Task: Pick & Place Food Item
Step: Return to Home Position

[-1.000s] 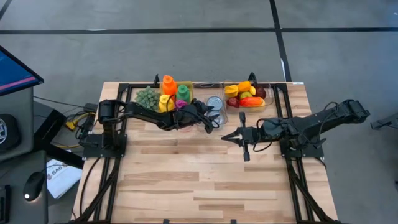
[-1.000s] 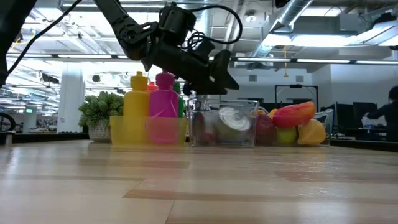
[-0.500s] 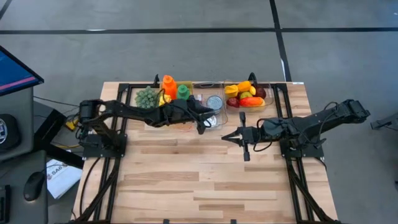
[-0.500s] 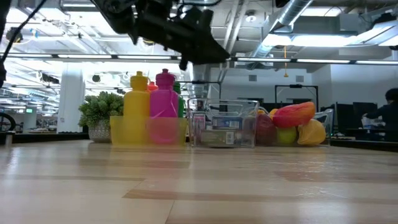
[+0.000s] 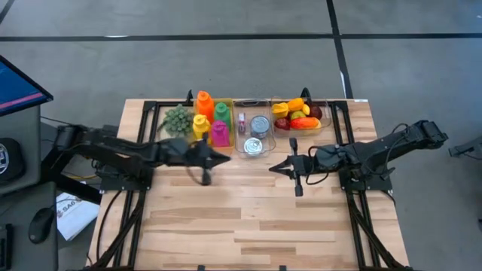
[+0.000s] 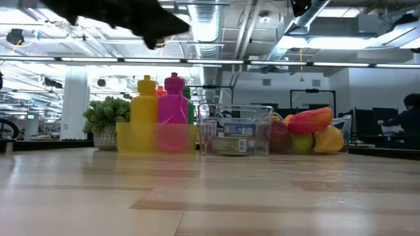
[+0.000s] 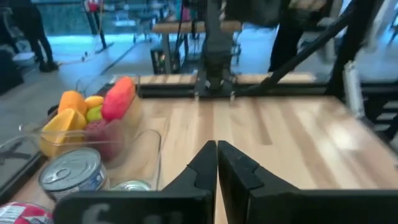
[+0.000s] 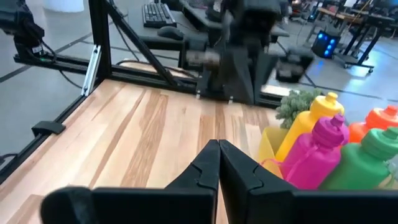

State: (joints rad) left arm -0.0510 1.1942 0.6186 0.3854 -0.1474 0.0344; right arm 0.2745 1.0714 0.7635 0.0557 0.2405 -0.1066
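Note:
Two tin cans (image 5: 252,146) (image 5: 260,124) stand on their bases in a clear bin (image 5: 242,140) at the table's far middle; the left wrist view shows both cans (image 7: 71,171). A clear tray of toy fruit (image 5: 299,114) stands to the right of it. My left gripper (image 5: 226,159) hovers shut and empty near the table's middle left, in front of the bottle tray. My right gripper (image 5: 273,167) hovers shut and empty near the middle, facing the left one. Their shut fingertips show in the left wrist view (image 7: 217,144) and the right wrist view (image 8: 219,144).
A yellow tray of coloured bottles (image 5: 209,120) and a green plant (image 5: 178,118) stand at the far left, also in the low view (image 6: 157,115). Black frame rails (image 5: 151,113) run along both sides of the table. Bare wood (image 5: 248,218) lies toward the near edge.
My left gripper has drawn back from above the clear bin toward the table's left edge, rising, and has shut with nothing in it. A can in the bin, seen tipped with its round end to the low camera, has settled upright.

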